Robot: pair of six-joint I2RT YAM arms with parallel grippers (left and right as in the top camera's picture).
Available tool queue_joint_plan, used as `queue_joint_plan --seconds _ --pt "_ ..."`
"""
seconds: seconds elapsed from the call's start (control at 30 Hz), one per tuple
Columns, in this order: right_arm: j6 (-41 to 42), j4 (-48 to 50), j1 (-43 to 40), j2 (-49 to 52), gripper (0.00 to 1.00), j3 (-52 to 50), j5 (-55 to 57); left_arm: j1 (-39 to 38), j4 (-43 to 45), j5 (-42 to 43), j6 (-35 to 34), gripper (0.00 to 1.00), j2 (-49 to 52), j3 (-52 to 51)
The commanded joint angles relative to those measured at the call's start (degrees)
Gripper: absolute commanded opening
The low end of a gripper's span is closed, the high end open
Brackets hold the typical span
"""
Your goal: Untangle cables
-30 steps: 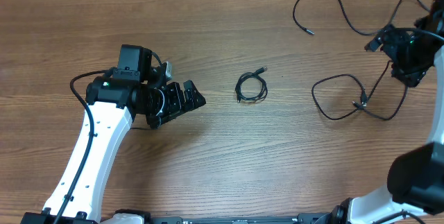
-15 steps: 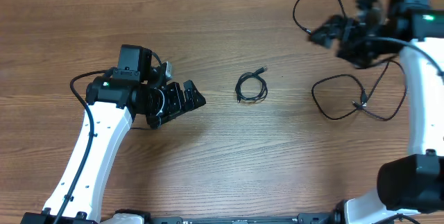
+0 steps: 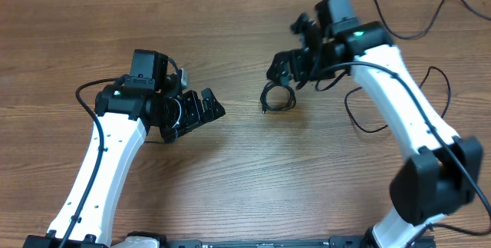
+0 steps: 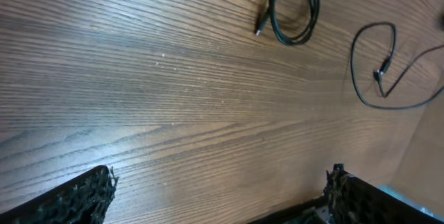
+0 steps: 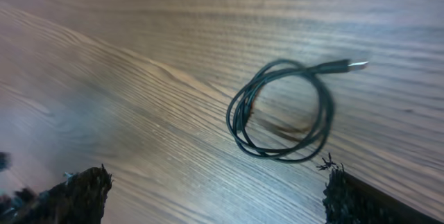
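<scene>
A small coiled black cable [image 3: 278, 97] with a silver-tipped plug lies at the table's middle. It shows in the left wrist view [image 4: 295, 9] and in the right wrist view [image 5: 281, 109]. My right gripper [image 3: 282, 67] is open and empty, hovering just behind and above the coil; its fingertips [image 5: 215, 196] frame bare wood near the coil. My left gripper [image 3: 213, 106] is open and empty, left of the coil, with bare wood between its fingers [image 4: 218, 196]. A loose black cable [image 3: 360, 128] lies right of the coil, partly hidden under the right arm, and also shows in the left wrist view [image 4: 378, 71].
Another long loose black cable [image 3: 399, 36] runs along the back right of the wooden table [image 3: 230, 171]. The right arm reaches across the right half of the table. The left arm stands at the front left.
My right arm has swung left from the far right edge to just behind the coiled cable. The left arm and the cables have not moved.
</scene>
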Motion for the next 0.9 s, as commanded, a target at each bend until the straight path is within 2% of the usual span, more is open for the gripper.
queue_joint_plan --seconds 0.0,0.17,0.27,0.4,0.6,0.73,0.87 --pt "1.31 2.32 1.38 2.23 0.95 -1.31 1.01 -0.33 -0.02 -1.49 -1.75 1.0 0.35 0.52" --pt "5.42 6.93 3.19 5.29 0.75 -2.91 0.98 -0.26 -0.22 -3.69 -4.28 1.0 0.35 0.52" --pt "5.4 7.89 4.76 7.8 0.73 -2.95 1.03 0.55 -0.5 -3.96 -7.26 0.99 0.35 0.52" --pt "5.44 8.28 6.69 10.23 0.67 -2.95 4.09 2.62 -1.38 -4.0 -7.58 1.0 0.35 0.52" --pt "9.4 8.33 8.48 13.75 0.68 -2.97 11.63 7.41 -3.93 -3.8 -7.69 1.0 0.35 0.52" --pt "10.21 8.31 8.9 14.95 0.69 -2.97 11.85 10.67 -5.86 -3.78 -7.43 1.0 0.35 0.52" --pt "10.19 8.31 10.1 15.39 0.65 -3.13 10.64 12.66 -6.84 -3.8 -7.04 1.0 0.35 0.52"
